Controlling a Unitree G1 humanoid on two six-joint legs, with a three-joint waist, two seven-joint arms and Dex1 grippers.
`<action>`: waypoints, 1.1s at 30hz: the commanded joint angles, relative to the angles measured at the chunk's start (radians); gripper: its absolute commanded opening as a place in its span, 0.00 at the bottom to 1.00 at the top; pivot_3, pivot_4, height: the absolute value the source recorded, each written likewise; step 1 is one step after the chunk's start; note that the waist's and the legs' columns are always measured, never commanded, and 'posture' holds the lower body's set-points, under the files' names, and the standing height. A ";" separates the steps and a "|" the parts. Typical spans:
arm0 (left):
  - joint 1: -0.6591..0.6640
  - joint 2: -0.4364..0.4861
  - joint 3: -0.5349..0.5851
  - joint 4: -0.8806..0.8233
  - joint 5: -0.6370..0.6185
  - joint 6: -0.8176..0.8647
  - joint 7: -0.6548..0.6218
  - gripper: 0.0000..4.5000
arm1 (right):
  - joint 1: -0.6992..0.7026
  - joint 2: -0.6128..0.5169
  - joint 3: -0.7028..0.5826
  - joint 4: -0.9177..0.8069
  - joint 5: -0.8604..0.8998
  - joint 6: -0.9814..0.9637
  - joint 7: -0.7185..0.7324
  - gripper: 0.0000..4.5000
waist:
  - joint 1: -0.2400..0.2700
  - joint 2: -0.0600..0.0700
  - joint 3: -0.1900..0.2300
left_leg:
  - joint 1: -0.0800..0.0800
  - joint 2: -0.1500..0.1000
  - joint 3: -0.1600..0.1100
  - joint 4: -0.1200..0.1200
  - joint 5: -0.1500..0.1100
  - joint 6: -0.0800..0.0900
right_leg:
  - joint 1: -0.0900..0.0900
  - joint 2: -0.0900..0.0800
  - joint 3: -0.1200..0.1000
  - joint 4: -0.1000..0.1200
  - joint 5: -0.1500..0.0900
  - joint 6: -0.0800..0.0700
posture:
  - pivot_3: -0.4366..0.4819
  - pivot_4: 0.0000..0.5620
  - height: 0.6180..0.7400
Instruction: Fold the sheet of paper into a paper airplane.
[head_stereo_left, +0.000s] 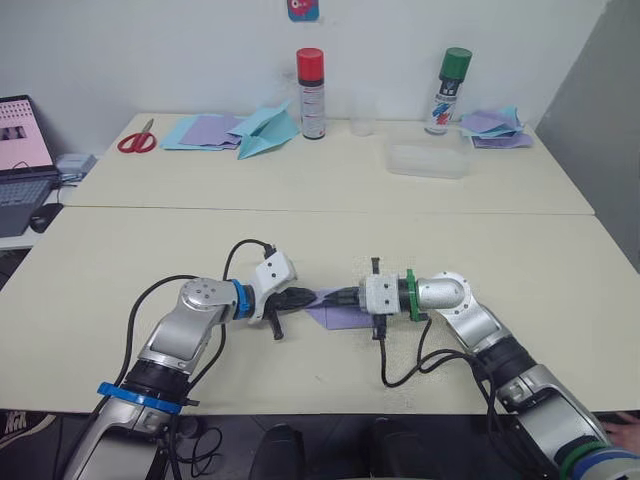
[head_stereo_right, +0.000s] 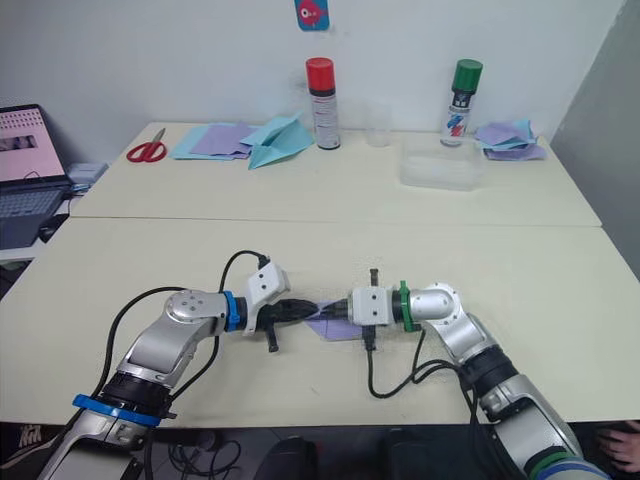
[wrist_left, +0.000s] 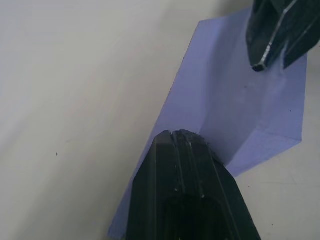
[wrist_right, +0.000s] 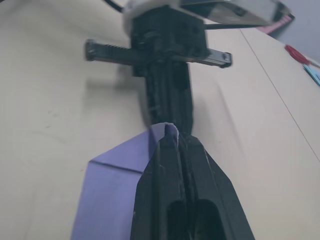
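Both end effectors, left (head_stereo_left: 300, 297) and right (head_stereo_left: 343, 296), clamped on the sheet of paper (head_stereo_left: 340, 314), beige table (head_stereo_left: 120, 250), white wall (head_stereo_left: 200, 50)

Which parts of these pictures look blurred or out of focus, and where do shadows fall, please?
Left wrist view: the left gripper close to the lens is soft, while the sheet of paper shows its creases. Right wrist view: the right gripper looks hazy, and a faint shadow lies on the table. Left eye view: even light, soft shadows under both arms.
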 joint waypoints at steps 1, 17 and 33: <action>0.016 0.014 -0.037 0.044 0.044 0.014 -0.003 0.00 | -0.033 0.009 -0.033 -0.026 -0.001 0.059 -0.030 0.01 | 0.000 0.000 0.000 | 0.000 0.000 0.000 0.000 0.000 0.000 | 0.000 0.000 0.000 0.000 0.000 0.000 | 0.48 0.27 1.00; -0.032 0.077 -0.014 0.103 0.043 -0.011 -0.031 0.00 | -0.073 0.028 -0.004 0.084 -0.124 0.089 -0.101 0.01 | -0.003 0.000 0.000 | 0.000 0.000 0.000 -0.001 0.000 0.000 | -0.001 0.001 0.000 0.000 0.000 0.000 | 0.48 0.27 1.00; -0.048 0.111 0.074 -0.064 -0.043 0.061 -0.038 0.00 | -0.094 0.071 0.019 0.130 -0.181 0.079 -0.116 0.01 | -0.005 0.001 0.004 | -0.002 0.001 0.000 -0.002 0.000 0.000 | -0.004 0.001 0.000 0.000 -0.001 -0.001 | 0.48 0.27 1.00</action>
